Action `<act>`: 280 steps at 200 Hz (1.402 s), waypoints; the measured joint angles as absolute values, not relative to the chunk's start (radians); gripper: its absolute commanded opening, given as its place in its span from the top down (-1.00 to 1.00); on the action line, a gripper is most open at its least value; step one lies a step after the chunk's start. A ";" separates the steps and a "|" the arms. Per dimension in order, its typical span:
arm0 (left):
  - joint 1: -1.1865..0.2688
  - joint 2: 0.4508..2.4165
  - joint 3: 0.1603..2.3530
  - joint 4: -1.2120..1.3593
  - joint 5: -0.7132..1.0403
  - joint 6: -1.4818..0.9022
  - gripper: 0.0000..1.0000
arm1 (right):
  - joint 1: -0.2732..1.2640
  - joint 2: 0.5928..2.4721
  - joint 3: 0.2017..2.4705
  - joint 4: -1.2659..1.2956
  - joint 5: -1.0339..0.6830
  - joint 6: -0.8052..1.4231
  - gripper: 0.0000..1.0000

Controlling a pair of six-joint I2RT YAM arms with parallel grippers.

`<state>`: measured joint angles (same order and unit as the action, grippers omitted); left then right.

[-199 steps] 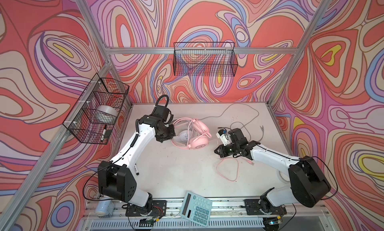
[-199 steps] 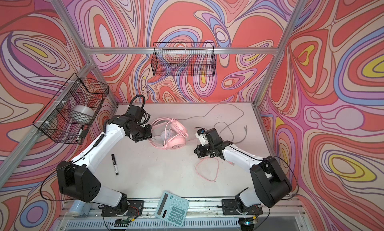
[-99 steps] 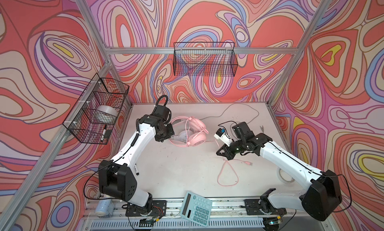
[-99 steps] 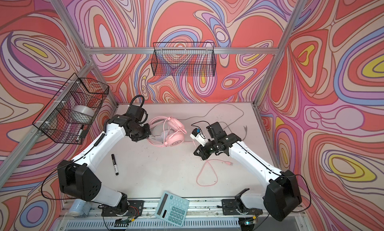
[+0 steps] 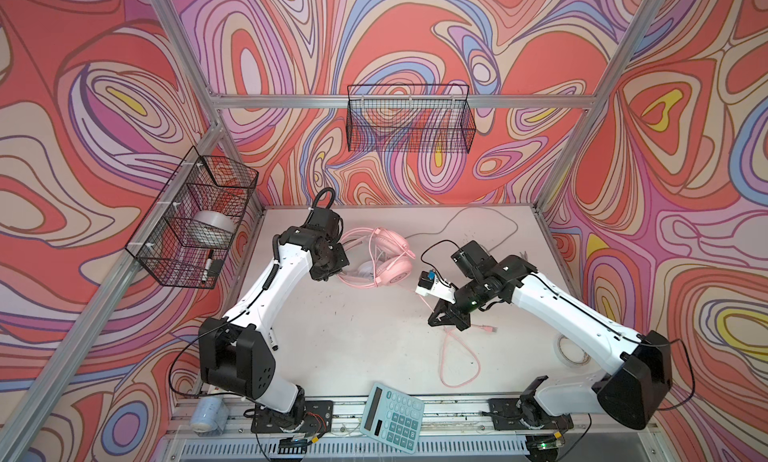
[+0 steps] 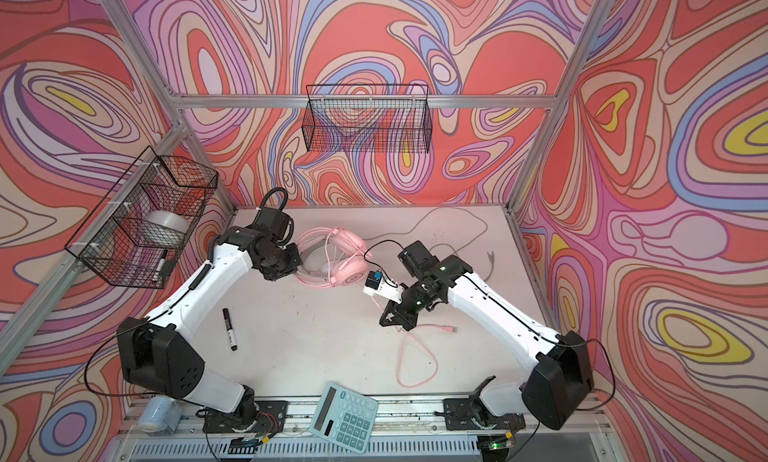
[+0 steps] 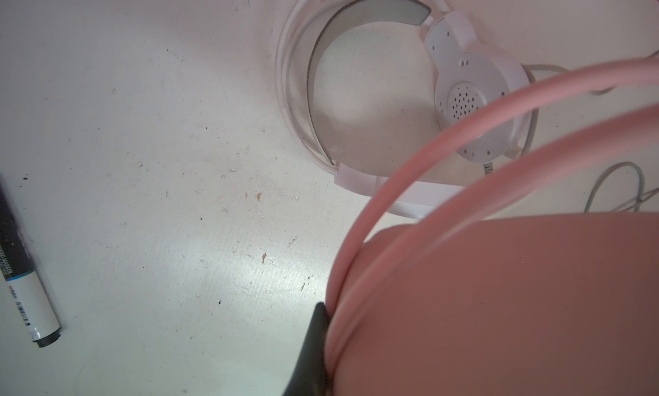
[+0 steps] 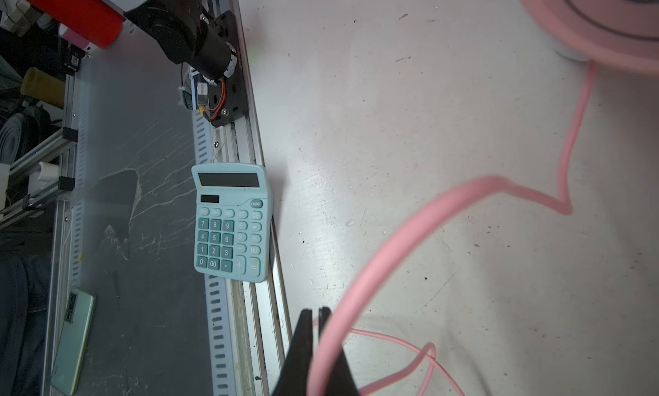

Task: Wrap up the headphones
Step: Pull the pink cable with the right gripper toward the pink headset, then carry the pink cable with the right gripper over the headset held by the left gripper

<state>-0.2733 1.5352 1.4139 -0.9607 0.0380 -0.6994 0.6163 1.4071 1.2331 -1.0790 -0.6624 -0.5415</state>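
Top views first: the pink headphones (image 5: pixel 392 258) (image 6: pixel 347 258) hang in the air above the far middle of the desk (image 5: pixel 353 335), partly over the white headphones (image 5: pixel 365 268), and the left gripper (image 5: pixel 334 272) (image 6: pixel 286 272) is tucked in at the left side of the pink headband. Over on the right, the right gripper (image 5: pixel 449 316) (image 6: pixel 395 316) hangs above the desk just right of the pink earcup, and the pink cable (image 5: pixel 442 368) (image 6: pixel 399 368) drops from it into a loose loop on the desk nearer the front. A grey cable (image 5: pixel 457 218) trails across the far right, a calculator (image 5: pixel 392 414) overhangs the near edge, and in a top view a black marker (image 6: pixel 230 329) lies beside the left arm. On to the left wrist view: a dark finger (image 7: pixel 313 340) presses hard against the pink headband, which fills the frame up close, so the jaws are clamped on the pink headphones; beyond them the white headphones (image 7: pixel 463 91) lie flat on the desk with their grey-lined band curving round, and the marker (image 7: pixel 25 269) lies at the edge. Now the right wrist view: the right gripper (image 8: pixel 315 315) has its jaws pinched together on the pink cable (image 8: pixel 410 241), which arcs away toward the pink earcup (image 8: pixel 606 20), with the calculator (image 8: pixel 231 223) at the desk's edge.
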 measured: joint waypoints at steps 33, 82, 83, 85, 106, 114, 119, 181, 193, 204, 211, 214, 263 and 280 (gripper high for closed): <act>-0.273 1.536 1.414 -0.965 0.017 -0.715 1.00 | 0.646 1.463 1.292 -1.108 -0.622 -0.619 1.00; -0.273 1.550 1.414 -0.965 0.002 -0.735 1.00 | 0.695 1.488 1.357 -1.080 -0.524 -0.689 1.00; -0.273 1.551 1.414 -0.965 0.002 -0.735 1.00 | 0.696 1.488 1.357 -1.080 -0.522 -0.689 1.00; -0.273 1.552 1.414 -0.965 0.001 -0.735 1.00 | 0.697 1.490 1.360 -1.078 -0.518 -0.692 1.00; -0.273 1.571 1.420 -0.966 -0.001 -0.737 1.00 | 0.713 1.517 1.388 -1.069 -0.500 -0.723 1.00; -0.273 1.578 1.425 -0.966 -0.002 -0.737 1.00 | 0.719 1.530 1.403 -1.069 -0.496 -0.735 1.00; -0.273 1.580 1.429 -0.966 -0.002 -0.737 1.00 | 0.724 1.541 1.414 -1.070 -0.493 -0.743 1.00; -0.273 1.587 1.449 -0.968 -0.010 -0.736 1.00 | 0.774 1.650 1.551 -1.090 -0.479 -0.829 1.00; -0.273 1.588 1.449 -0.970 -0.015 -0.735 1.00 | 0.775 1.662 1.586 -1.096 -0.479 -0.843 1.00; -0.273 1.588 1.449 -0.970 -0.021 -0.734 1.00 | 0.776 1.677 1.629 -1.103 -0.480 -0.857 1.00; -0.273 1.588 1.449 -0.971 -0.025 -0.734 1.00 | 0.777 1.687 1.659 -1.111 -0.481 -0.868 1.00; -0.273 1.588 1.449 -0.972 -0.027 -0.733 1.00 | 0.777 1.693 1.673 -1.113 -0.482 -0.873 1.00; -0.273 1.588 1.448 -0.987 -0.042 -0.727 1.00 | 0.786 1.757 1.825 -1.158 -0.479 -0.911 1.00; -0.273 1.588 1.447 -0.995 -0.052 -0.722 1.00 | 0.786 1.759 1.850 -1.170 -0.479 -0.915 1.00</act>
<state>-0.2733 1.5883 1.4467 -0.9955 -0.0517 -0.7223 0.7860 1.7592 1.8500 -1.1702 -0.4793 -0.9154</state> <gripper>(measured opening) 0.082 0.056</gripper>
